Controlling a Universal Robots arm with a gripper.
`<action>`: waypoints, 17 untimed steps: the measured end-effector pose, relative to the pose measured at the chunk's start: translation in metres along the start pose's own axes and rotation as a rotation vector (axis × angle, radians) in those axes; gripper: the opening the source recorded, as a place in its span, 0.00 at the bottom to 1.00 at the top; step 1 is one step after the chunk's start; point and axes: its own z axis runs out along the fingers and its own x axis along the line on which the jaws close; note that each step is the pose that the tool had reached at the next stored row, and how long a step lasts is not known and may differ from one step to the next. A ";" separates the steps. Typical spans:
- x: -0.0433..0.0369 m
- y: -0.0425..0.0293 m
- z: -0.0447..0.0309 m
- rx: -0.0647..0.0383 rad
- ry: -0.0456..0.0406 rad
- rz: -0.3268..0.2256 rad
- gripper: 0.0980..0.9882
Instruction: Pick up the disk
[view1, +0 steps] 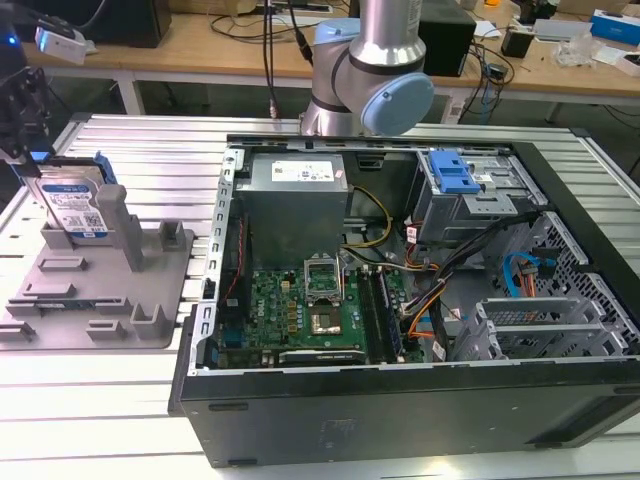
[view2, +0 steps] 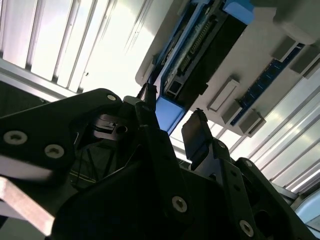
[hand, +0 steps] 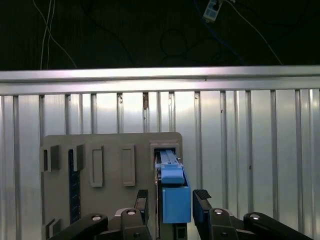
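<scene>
The disk (view1: 75, 205) stands on edge in a slot of the grey fixture (view1: 150, 270) at the exterior view's left, its white-and-blue label showing and a blue rail on top. My black gripper (view1: 22, 150) hangs just over its upper corner. In both wrist views the gripper (hand: 172, 197) (view2: 170, 117) is open and straddles the blue rail end of the disk (hand: 175, 195) (view2: 210, 45). One dark finger (hand: 142, 197) stands on either side, with a small gap to the rail. The fixture (hand: 110, 150) (view2: 260, 60) lies beneath.
An open computer case (view1: 400, 280) lies on the slatted aluminium table (view1: 120, 400), to the exterior view's right of the fixture, with a blue-handled drive cage (view1: 455, 175) inside. The arm's base (view1: 370, 70) rises behind the case. Cluttered benches run along the back.
</scene>
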 end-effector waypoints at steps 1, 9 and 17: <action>0.0000 0.0001 0.0009 0.000 0.0001 0.000 0.43; 0.0001 0.0007 0.0076 0.000 0.0001 0.000 0.43; 0.0001 0.0013 0.0149 0.000 0.0001 0.000 0.43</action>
